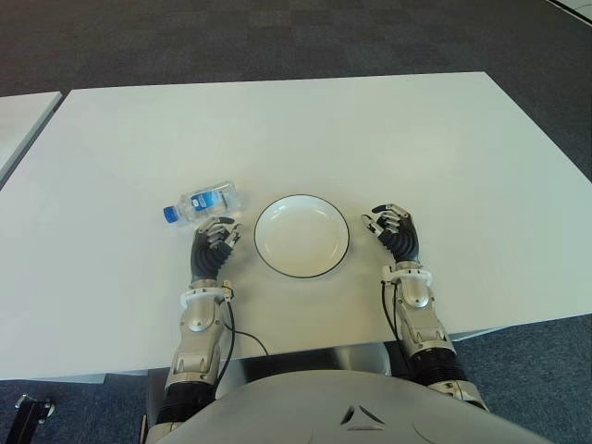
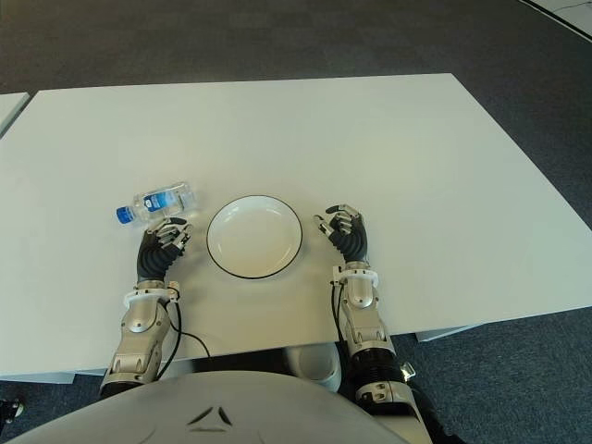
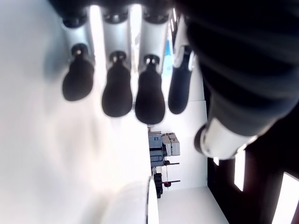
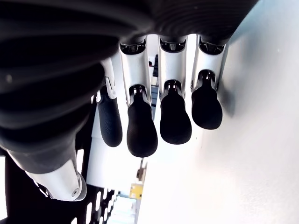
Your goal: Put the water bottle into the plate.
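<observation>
So the water bottle (image 1: 202, 203) is lying on its side on the white table (image 1: 277, 120), blue cap pointing toward the table's left edge, clear body with a blue label. It's sitting toward the near edge, left of centre, and it's definitely not in the plate (image 1: 336, 254) yet. The plate is white with a thin dark rim, sitting just to the right of the bottle, close to the near edge and roughly in the middle between the two hands. Nothing is lying in it.

The left hand (image 1: 214, 246) is sitting right behind the bottle on the near side, fingertips (image 3: 150, 96) almost at the bottle but I can't tell if they're actually touching it. In its wrist view the fingers are hanging loosely curled with nothing between them, so it's released, not gripping anything.

The right hand (image 1: 395, 231) is showing just beside the plate's right side, toward the near edge. Same deal there: its fingers (image 4: 141, 126) are hanging relaxed in the wrist view and holding nothing.
</observation>
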Controlling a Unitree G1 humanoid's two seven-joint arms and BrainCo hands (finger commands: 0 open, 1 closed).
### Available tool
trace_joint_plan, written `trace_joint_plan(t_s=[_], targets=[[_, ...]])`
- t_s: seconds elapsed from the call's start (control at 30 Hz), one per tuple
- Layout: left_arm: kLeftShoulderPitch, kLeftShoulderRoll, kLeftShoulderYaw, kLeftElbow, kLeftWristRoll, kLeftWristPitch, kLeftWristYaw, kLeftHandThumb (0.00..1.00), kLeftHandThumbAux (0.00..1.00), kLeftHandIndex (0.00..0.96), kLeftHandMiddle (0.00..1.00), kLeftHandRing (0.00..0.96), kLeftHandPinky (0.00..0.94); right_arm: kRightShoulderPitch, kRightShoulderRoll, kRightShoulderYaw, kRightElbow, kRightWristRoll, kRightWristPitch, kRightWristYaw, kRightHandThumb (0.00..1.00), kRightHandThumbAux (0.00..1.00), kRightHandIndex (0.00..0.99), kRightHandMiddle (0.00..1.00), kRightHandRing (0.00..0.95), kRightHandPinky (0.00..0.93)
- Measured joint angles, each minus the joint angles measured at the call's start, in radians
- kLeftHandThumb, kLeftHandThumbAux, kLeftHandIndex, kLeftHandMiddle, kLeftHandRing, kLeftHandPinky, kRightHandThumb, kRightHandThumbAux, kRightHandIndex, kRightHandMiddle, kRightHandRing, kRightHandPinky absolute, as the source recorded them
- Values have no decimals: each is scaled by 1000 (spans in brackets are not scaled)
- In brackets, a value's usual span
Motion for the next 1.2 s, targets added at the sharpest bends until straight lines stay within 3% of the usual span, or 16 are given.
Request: trace_joint_plan(t_s=[0.33,0.6,0.83,1.03,1.2], targets=[[-4,0,4,-3,18,10,10,703,717,433,701,694,677,-2,2,1,0,-4,8,-5,701,730,435,748,735,711],[-5,28,-6,-8,147,-20,90,702,718,431,691,680,668,-3,2,4,0,-5,16,-8,702,730,435,750,737,721],[-23,103,-27,-3,360,-49,214,703,719,430,666,655,641,-3,3,5,1,-4,13,-8,703,729,436,752,741,733],[-79,198,-60,33,578,-13,361,705,719,428,644,650,651,-4,4,5,11,-4,-3,-8,703,729,436,753,741,729],[-123,252,-94,55,725,67,468,707,718,427,541,527,515,-4,6,5,14,-4,-4,-8,702,729,436,752,738,720]])
